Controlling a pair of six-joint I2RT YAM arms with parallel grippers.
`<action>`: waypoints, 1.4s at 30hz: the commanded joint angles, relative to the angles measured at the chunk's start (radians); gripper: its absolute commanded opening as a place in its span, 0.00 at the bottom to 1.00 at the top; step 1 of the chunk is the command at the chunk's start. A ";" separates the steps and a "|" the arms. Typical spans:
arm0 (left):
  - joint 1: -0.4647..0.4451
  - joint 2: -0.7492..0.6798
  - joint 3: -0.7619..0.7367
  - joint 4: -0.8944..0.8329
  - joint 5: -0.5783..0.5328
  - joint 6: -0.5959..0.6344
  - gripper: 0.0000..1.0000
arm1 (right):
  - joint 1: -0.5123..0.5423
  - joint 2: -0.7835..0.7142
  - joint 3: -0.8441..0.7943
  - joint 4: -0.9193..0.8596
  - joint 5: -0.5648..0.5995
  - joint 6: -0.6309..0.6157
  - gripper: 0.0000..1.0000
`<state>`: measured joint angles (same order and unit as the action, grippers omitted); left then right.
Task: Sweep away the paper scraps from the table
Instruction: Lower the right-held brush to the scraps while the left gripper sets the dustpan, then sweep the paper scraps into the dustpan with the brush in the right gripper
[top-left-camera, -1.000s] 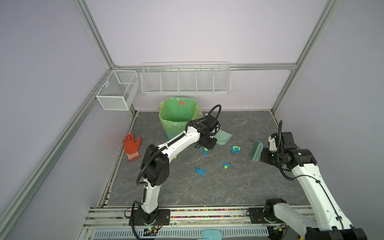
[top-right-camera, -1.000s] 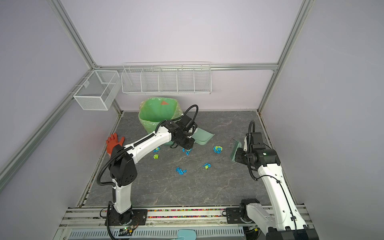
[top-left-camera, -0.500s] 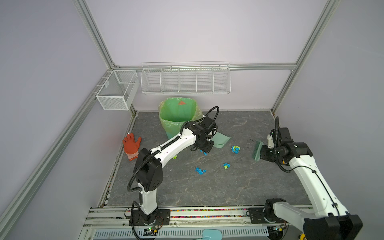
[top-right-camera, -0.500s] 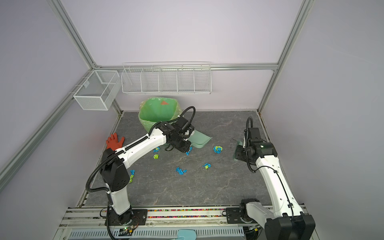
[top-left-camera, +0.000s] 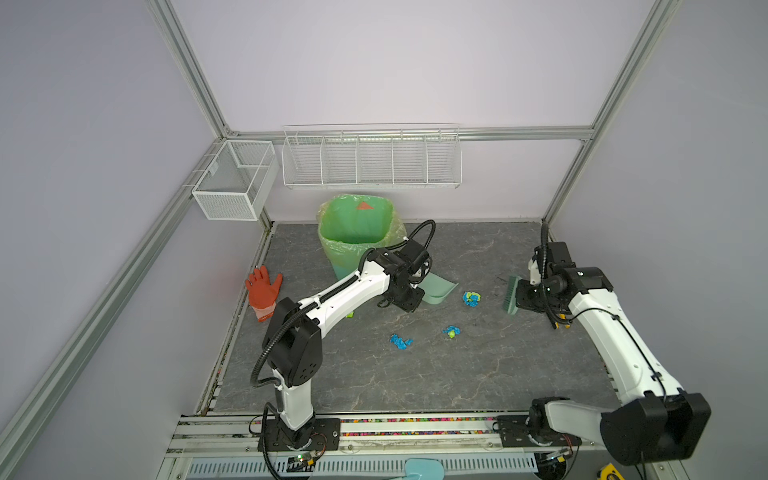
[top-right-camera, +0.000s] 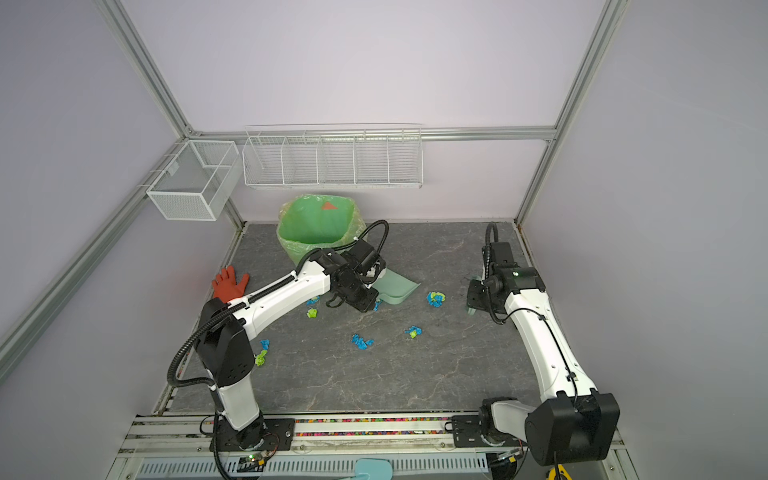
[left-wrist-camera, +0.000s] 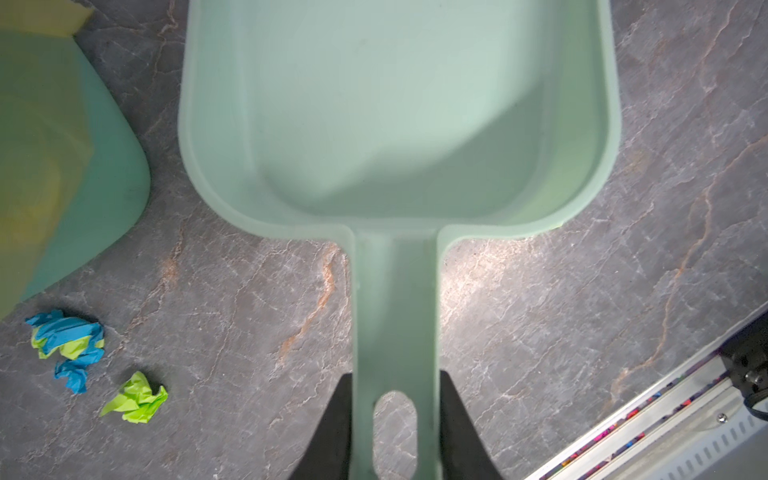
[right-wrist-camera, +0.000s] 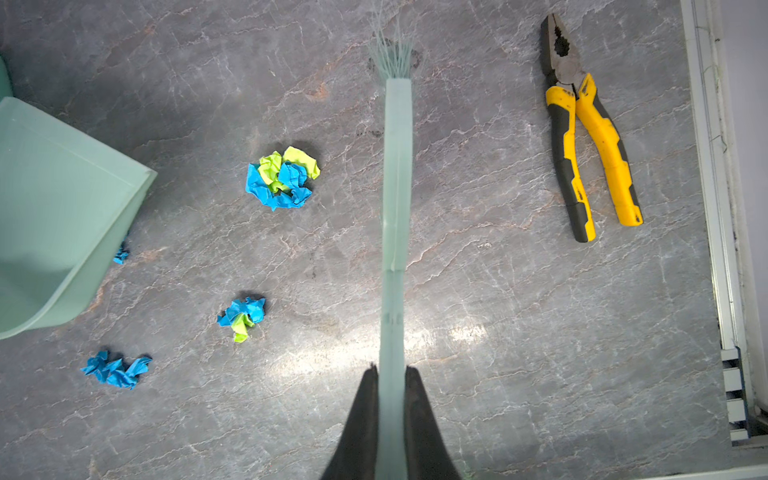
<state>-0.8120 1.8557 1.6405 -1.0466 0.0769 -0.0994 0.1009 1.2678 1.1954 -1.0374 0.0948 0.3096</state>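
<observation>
- Currently the left gripper (left-wrist-camera: 395, 376) pinches the handle of a mint-green dustpan (left-wrist-camera: 399, 104). Its black fingers (left-wrist-camera: 336, 419) press on both sides, next to the hanging hole.
- Dustpan sits just right of the green-bagged bin (top-left-camera: 357, 232) in both top views, mouth facing the right arm. Resting on the table (top-left-camera: 457, 374) or just above it, cannot tell.
- Right gripper (right-wrist-camera: 390, 370) is clamped tight on the thin handle of a pale green brush (right-wrist-camera: 397, 166), bristles at the far end, low near the table.
- Paper scraps (top-left-camera: 451, 331) all lie on the table, none in the dustpan.
- Biggest blue-and-lime wad (right-wrist-camera: 282, 178) is between the dustpan mouth and the brush, apart from both.
- A smaller blue-lime wad (right-wrist-camera: 243, 316) and an all-blue one (right-wrist-camera: 116, 370) lie nearer the table's front.
- A tiny blue bit (right-wrist-camera: 121, 253) peeks out at the dustpan's edge.
- Two more near the bin, on the dustpan's handle side: blue-lime (left-wrist-camera: 66, 349) and lime (left-wrist-camera: 135, 399).
- One blue and one lime wad (top-right-camera: 262, 353) lie close beside the left arm's elbow.
- Orange-red glove (top-left-camera: 263, 291) lies flat at the table's left edge.
- Yellow pliers (right-wrist-camera: 590, 141) lie on the table beyond the brush, near the rail.
</observation>
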 joint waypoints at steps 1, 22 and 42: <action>-0.005 0.032 0.040 -0.007 0.008 0.004 0.00 | 0.012 0.041 0.016 0.023 0.019 -0.027 0.07; -0.055 0.136 0.108 -0.069 -0.057 0.040 0.00 | 0.098 0.261 0.157 0.036 0.065 -0.065 0.07; -0.113 0.183 0.113 -0.079 -0.024 0.048 0.00 | 0.181 0.326 0.194 0.032 0.043 -0.088 0.07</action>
<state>-0.9184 2.0186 1.7252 -1.1053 0.0349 -0.0658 0.2710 1.5806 1.3750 -1.0042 0.1493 0.2447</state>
